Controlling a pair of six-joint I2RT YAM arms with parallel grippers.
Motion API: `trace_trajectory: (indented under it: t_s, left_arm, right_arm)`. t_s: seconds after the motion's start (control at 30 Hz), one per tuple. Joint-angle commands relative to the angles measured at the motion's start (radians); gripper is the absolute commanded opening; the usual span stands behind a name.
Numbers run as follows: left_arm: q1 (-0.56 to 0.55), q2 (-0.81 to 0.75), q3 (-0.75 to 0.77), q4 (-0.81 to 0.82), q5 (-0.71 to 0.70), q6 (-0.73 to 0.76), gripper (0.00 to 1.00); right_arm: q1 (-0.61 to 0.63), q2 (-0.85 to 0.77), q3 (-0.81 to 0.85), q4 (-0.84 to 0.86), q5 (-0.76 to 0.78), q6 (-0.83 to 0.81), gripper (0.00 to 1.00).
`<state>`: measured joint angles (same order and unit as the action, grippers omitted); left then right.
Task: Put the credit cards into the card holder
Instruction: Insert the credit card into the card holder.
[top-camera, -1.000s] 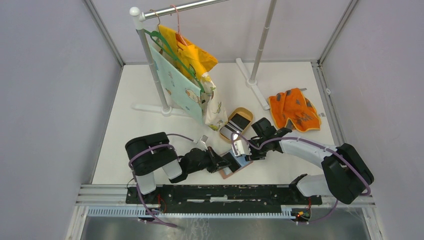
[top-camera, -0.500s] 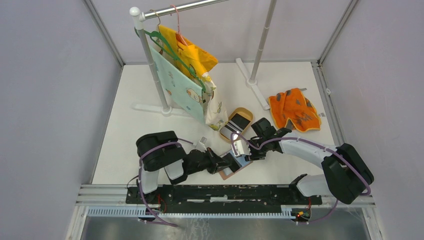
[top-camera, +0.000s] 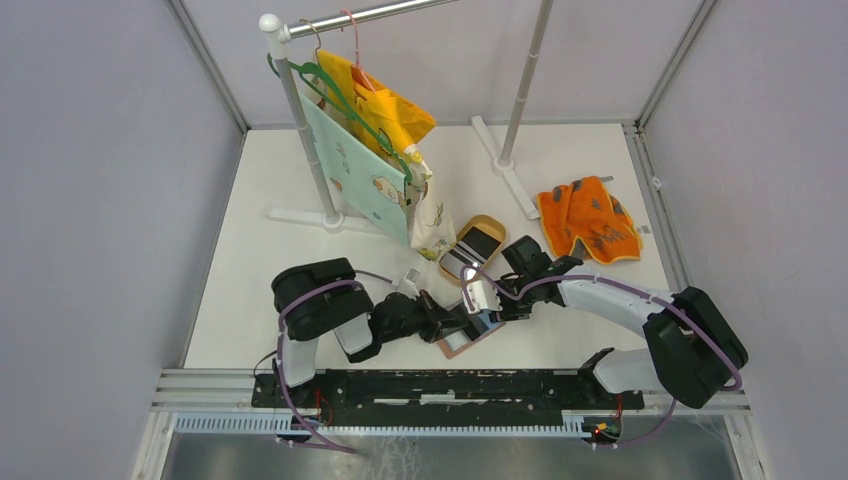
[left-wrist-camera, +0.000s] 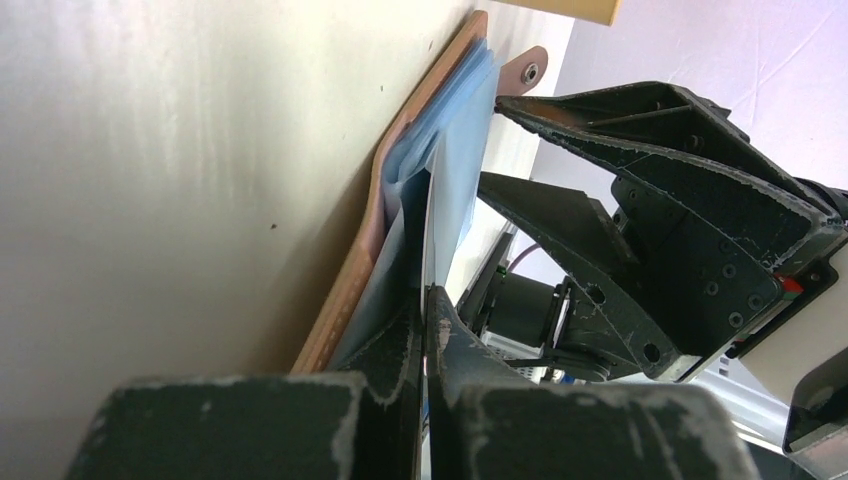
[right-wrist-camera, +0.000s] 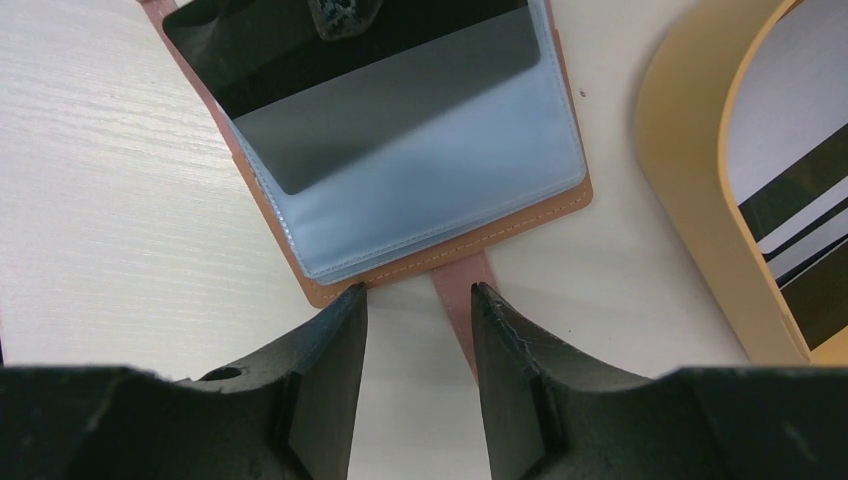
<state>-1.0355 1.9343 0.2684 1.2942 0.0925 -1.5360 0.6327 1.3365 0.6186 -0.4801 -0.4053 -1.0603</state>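
Note:
The reddish-brown card holder (top-camera: 462, 342) lies open on the table in front of the arm bases, grey-blue pockets up (right-wrist-camera: 420, 180). My left gripper (top-camera: 458, 322) is shut on a thin card, seen edge-on (left-wrist-camera: 430, 220), with the card's far end inside a pocket of the holder (left-wrist-camera: 395, 190). In the right wrist view the card shows as a dark and grey sheet in the pocket (right-wrist-camera: 340, 70). My right gripper (right-wrist-camera: 418, 295) is open, its tips at the holder's edge beside the strap tab (right-wrist-camera: 455, 305). More credit cards (top-camera: 462, 262) lie in a tan dish.
The tan oval dish (top-camera: 492, 222) sits just beyond the holder, and its rim shows in the right wrist view (right-wrist-camera: 690, 180). An orange patterned cloth (top-camera: 588, 218) lies at the right. A clothes rack (top-camera: 300, 120) with hanging cloths stands at the back left.
My left arm has swung a little to the right and pushed its gripper and card slightly further toward the holder. The right arm has stayed where it was.

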Motion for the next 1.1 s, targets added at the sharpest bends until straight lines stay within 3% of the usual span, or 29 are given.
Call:
trace_trajectory:
  t_s: [0.0,0.17,0.4,0.77,0.97,1.07]
  left_arm:
    - [0.01,-0.022,0.033,-0.118,0.043,0.097,0.02]
    - [0.022,-0.021,0.045,-0.143,0.052,0.117,0.03]
    - [0.024,-0.026,0.051,-0.179,0.059,0.129,0.11]
    - [0.03,-0.027,0.049,-0.188,0.065,0.135,0.21]
    - [0.033,-0.033,0.066,-0.22,0.071,0.153,0.22]
    - [0.033,-0.038,0.069,-0.228,0.072,0.159,0.22]
  right_arm:
    - [0.016,0.036,-0.031,-0.012,0.003,0.008,0.49]
    - [0.016,0.025,-0.019,-0.023,0.006,0.011,0.52]
    - [0.015,-0.078,-0.018,-0.002,0.0,0.029,0.64]
    - [0.015,-0.217,-0.038,0.02,-0.155,-0.016,0.62]
    - [0.101,-0.352,-0.172,0.137,-0.391,-0.153,0.5]
    - [0.178,-0.353,-0.19,0.221,-0.358,-0.124,0.31]
